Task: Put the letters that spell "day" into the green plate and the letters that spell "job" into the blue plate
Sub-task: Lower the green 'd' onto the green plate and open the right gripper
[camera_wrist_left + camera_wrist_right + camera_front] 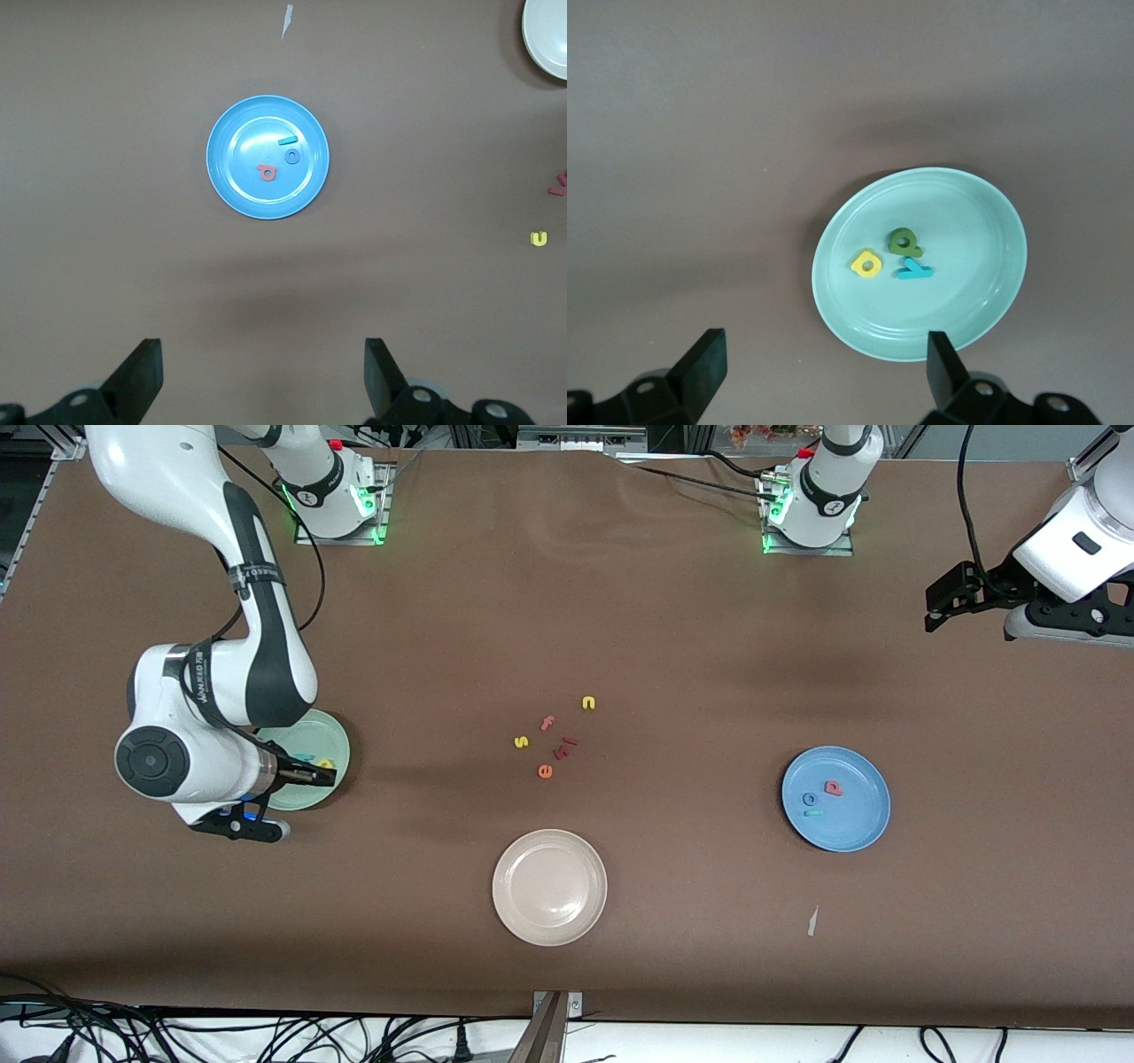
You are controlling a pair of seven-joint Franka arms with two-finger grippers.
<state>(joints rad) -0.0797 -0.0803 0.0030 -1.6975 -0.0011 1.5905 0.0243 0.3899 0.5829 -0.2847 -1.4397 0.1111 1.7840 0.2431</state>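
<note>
Brown matting covers the whole tabletop (620,602), and most of it lies bare. The green plate (341,748) sits toward the right arm's end, well in from that edge, and holds the yellow round-bowled letter (866,264), the dark green round-bowled letter (904,241) and the teal "y" (914,272), close together near its middle. The right end effector (306,776) hangs over this plate, fingers spread wide with nothing between them.

The blue plate (873,815) sits toward the left arm's end, with open brown surface all round it. In it lie the teal "j" (287,141), the blue "o" (292,157) and the salmon-red letter (267,172), near one another. The left end effector (941,607) waits up by the edge at the left arm's end, over bare matting, its fingers also spread and empty.

Between the two plates, around the middle of the tabletop, a loose cluster remains: a yellow "n" (588,703), a pink "f" (548,723), a yellow "s" (521,741), an orange "e" (545,771) and some dark red pieces (565,747) I cannot read. A beige-white plate (549,887) stands nearer the front camera than that cluster, close to the front edge. A small pale scrap (812,921) lies nearer the front camera than the blue plate.

Small lettering runs along the right arm's casing, too fine to make out.
</note>
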